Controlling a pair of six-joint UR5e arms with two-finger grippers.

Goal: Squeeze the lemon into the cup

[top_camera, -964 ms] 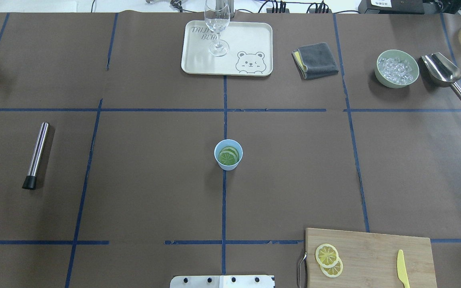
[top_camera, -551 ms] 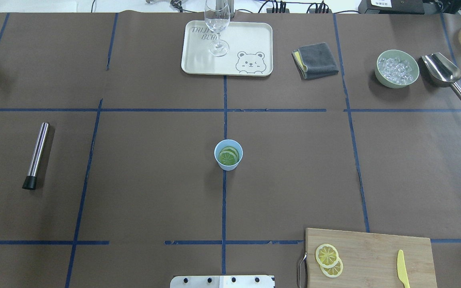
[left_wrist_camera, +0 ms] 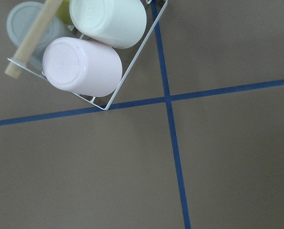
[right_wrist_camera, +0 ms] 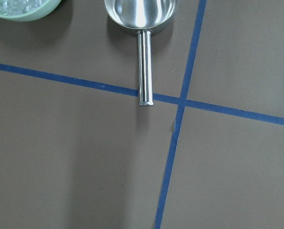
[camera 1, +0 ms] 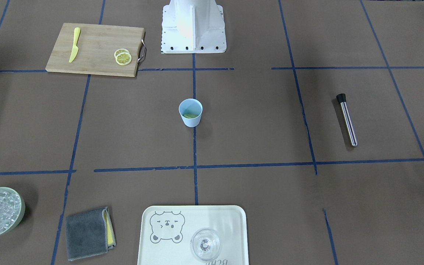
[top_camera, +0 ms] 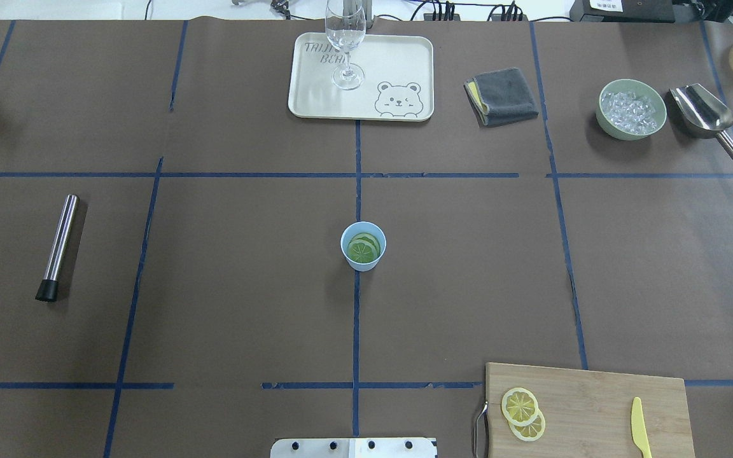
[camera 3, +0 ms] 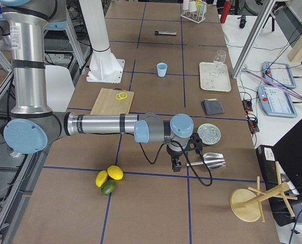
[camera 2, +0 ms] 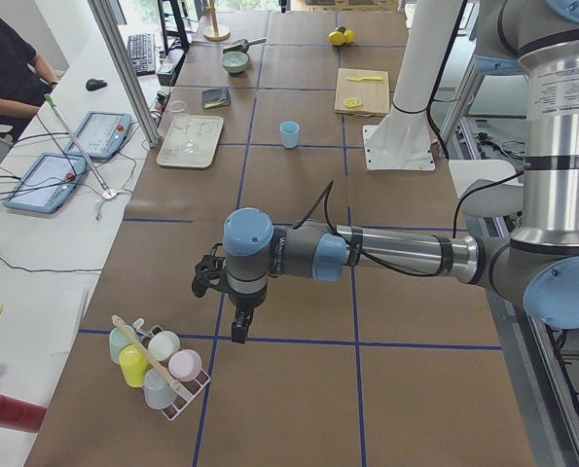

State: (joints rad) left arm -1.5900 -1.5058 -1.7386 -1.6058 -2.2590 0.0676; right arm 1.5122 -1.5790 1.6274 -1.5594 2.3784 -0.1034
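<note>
Overhead exterior shows the cup (top_camera: 363, 267) at centre holding green slices (top_camera: 361, 252), a tray (top_camera: 398, 63) behind it lettered "BEA…" partly hidden by a glass (top_camera: 345, 38), and the lemon (top_camera: 520, 405) on the board (top_camera: 595, 407) at lower right, while the left gripper (camera 2: 237, 331) and right gripper (camera 3: 176, 165) appear only in side views, so I cannot tell whether they are parted.

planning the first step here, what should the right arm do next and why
Probably swing the right gripper toward the cutting board and hover it over the top lemon slice. Both slices lie untouched on the board, the gripper hangs far off by the scoop, and the cup stands at the table's middle, holding only green slices.
</note>
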